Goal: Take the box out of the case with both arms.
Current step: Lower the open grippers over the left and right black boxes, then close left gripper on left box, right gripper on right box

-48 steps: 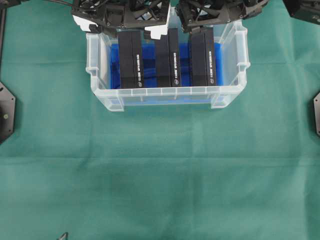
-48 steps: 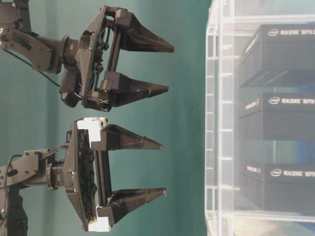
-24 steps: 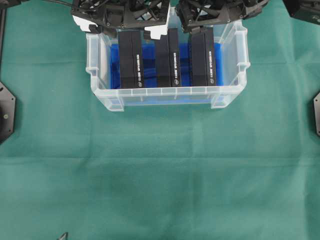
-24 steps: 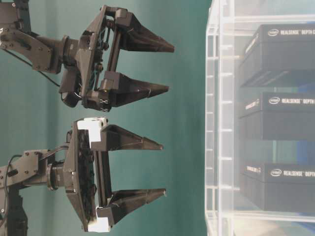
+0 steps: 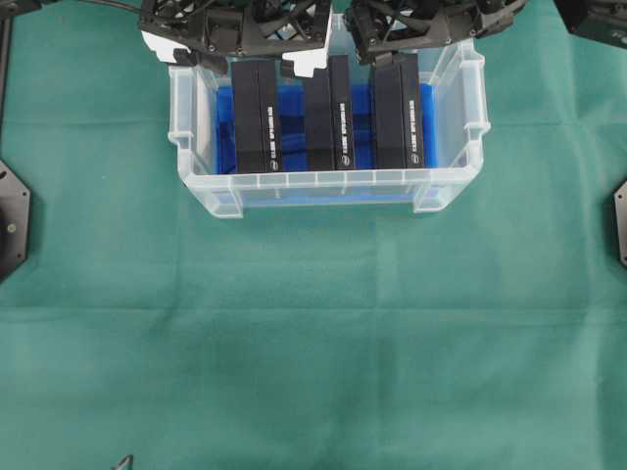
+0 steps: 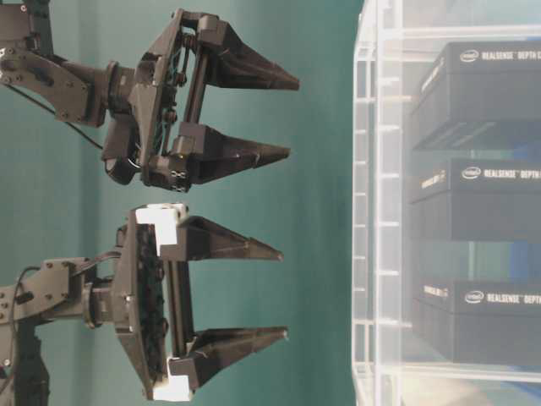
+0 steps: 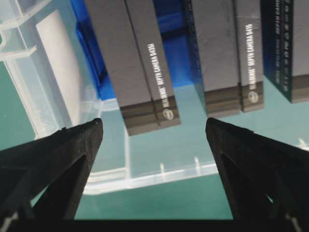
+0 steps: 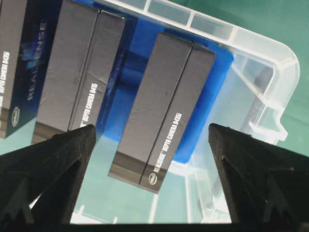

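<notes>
The case (image 5: 323,182) is a clear plastic tub with a blue sheet (image 5: 294,103) on its bottom, at the top middle of the overhead view. Three black boxes stand in it side by side: left (image 5: 257,116), middle (image 5: 328,116), right (image 5: 399,113). My left gripper (image 5: 235,54) hangs open above the case's far side, over the left box (image 7: 140,63), touching nothing. My right gripper (image 5: 416,39) is also open, above the right box (image 8: 164,106). From table level both grippers, left (image 6: 283,294) and right (image 6: 293,118), stand apart from the case (image 6: 376,211).
A green cloth (image 5: 313,343) covers the table in front of the case. Dark mounts sit at the left edge (image 5: 12,220) and right edge (image 5: 621,220). The case's ribbed rim (image 7: 154,175) and side handle (image 8: 270,63) lie close below the fingers.
The left gripper has shifted slightly, a little toward the case in the table-level view. The right gripper, the boxes and the case have not moved.
</notes>
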You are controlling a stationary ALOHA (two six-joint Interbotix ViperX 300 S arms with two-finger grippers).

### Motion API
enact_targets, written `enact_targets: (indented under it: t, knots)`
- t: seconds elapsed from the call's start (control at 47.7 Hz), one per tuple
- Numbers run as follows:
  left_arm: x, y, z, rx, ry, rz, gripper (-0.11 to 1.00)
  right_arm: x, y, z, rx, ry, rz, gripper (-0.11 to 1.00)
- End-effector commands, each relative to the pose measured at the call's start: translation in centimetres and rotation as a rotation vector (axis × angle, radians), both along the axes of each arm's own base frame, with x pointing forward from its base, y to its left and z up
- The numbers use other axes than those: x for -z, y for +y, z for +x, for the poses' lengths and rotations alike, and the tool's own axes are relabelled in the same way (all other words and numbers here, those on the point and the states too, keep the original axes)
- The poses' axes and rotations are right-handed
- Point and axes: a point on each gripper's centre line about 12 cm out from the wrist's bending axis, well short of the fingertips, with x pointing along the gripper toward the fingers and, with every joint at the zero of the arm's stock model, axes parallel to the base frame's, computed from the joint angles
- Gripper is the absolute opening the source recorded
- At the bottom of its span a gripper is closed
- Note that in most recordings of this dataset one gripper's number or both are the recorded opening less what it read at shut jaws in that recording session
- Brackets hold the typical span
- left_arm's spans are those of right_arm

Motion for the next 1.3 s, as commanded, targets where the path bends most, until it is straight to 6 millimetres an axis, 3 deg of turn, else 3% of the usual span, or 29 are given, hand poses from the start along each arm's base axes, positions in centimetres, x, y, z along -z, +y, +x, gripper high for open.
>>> enact_targets:
  t: [0.0,0.419,1.279]
  knots:
    - [-0.6,-0.1,-0.3,-0.002,-0.018,0.011,0.90,-0.6,0.1,0.1,-0.004,-0.021,-0.011,0.95]
    - [2.9,0.2,-0.9,-0.032,-0.017,0.028,0.90,2.2,-0.1,1.0,-0.013,0.000,-0.011,0.95]
    - [9.8,1.1,-0.9,-0.057,-0.022,0.024,0.90,9.2,0.1,0.6,-0.001,0.049,0.016,0.95]
